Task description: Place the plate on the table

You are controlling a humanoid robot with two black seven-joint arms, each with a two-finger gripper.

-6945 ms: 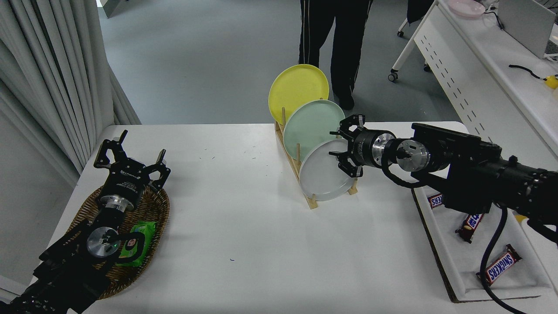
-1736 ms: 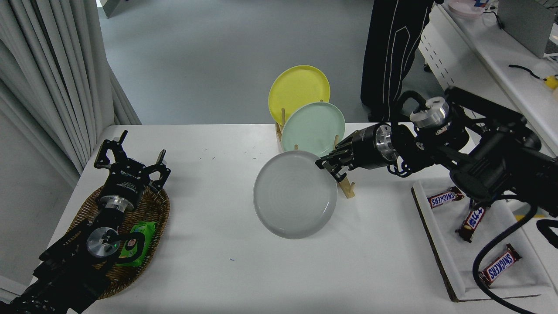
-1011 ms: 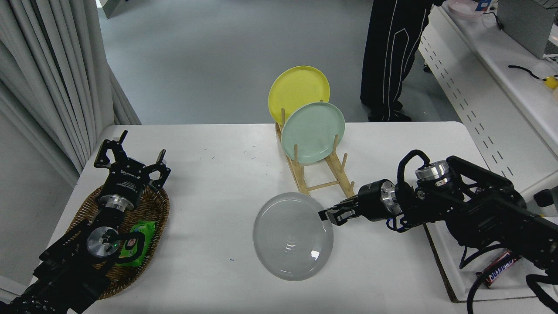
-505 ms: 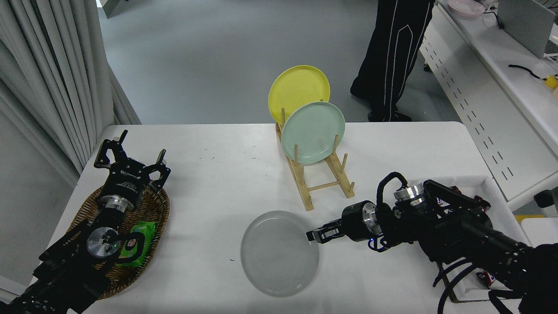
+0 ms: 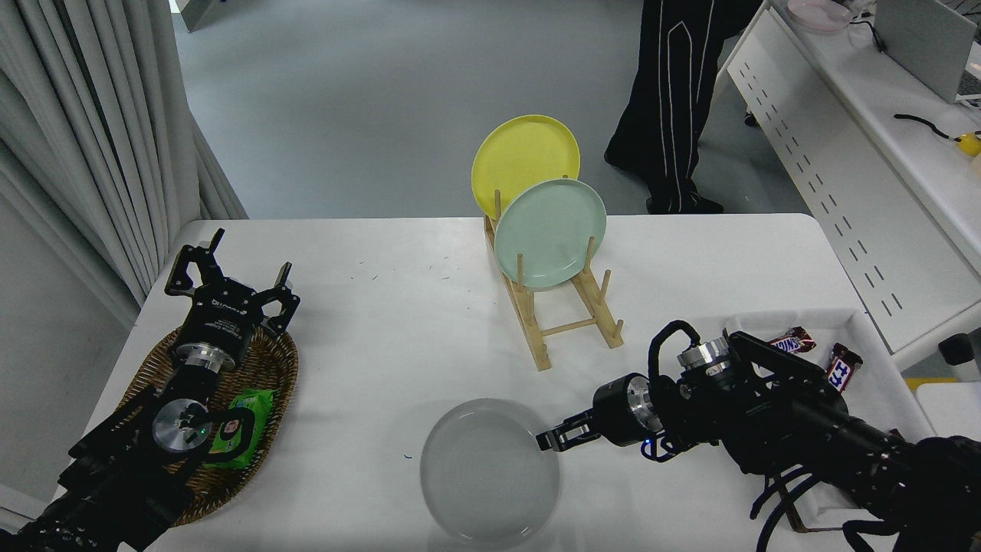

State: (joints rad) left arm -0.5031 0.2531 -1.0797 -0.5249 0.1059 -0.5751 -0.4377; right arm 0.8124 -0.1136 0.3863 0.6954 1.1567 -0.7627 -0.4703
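The pale grey plate (image 5: 489,469) lies flat or nearly flat on the white table (image 5: 383,322), near its front edge at the middle. My right gripper (image 5: 547,439) reaches in low from the right and is shut on the plate's right rim. My left gripper (image 5: 230,270) is parked at the lower left over a basket, its fingers spread open and empty.
A wooden rack (image 5: 571,326) behind the plate holds a mint green plate (image 5: 550,232) and a yellow plate (image 5: 525,157). A wicker basket (image 5: 268,366) with a green packet (image 5: 241,418) is at left. A white tray (image 5: 881,360) with chocolate bars (image 5: 789,342) is at right. A person (image 5: 674,100) stands beyond the table.
My right gripper has carried the plate from the rack down and toward the table's front edge. In the last half second it sank lower and the plate levelled out.
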